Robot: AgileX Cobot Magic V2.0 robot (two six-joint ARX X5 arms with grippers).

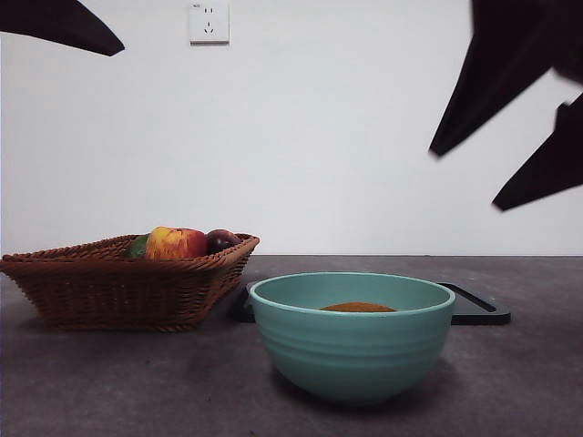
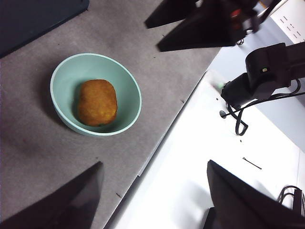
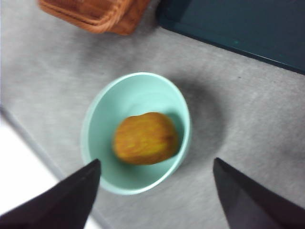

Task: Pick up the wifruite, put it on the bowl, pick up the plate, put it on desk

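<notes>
The wifruite [image 1: 358, 308] lies inside the seafoam-teal bowl [image 1: 351, 350], only its orange-brown top showing over the rim. Both wrist views look down on the wifruite [image 2: 97, 102] [image 3: 145, 138] resting in the bowl [image 2: 125, 86] [image 3: 133, 95]. My right gripper [image 1: 465, 180] [image 3: 156, 162] hangs open and empty high above the bowl, to its right. Off at the upper left, my left gripper [image 2: 155, 162] is open and empty too, with only a black tip [image 1: 73, 27] showing in the front view. The plate [image 1: 478, 309] [image 3: 238, 24], flat, dark and rectangular, lies on the desk [image 1: 91, 382] behind the bowl.
A wicker basket [image 1: 109, 282] [image 3: 95, 14] stands to the left of the bowl, holding a red-yellow apple [image 1: 175, 243] and a dark plum [image 1: 221, 239]. In the left wrist view a white surface [image 2: 200, 157] borders the desk's edge beside the bowl.
</notes>
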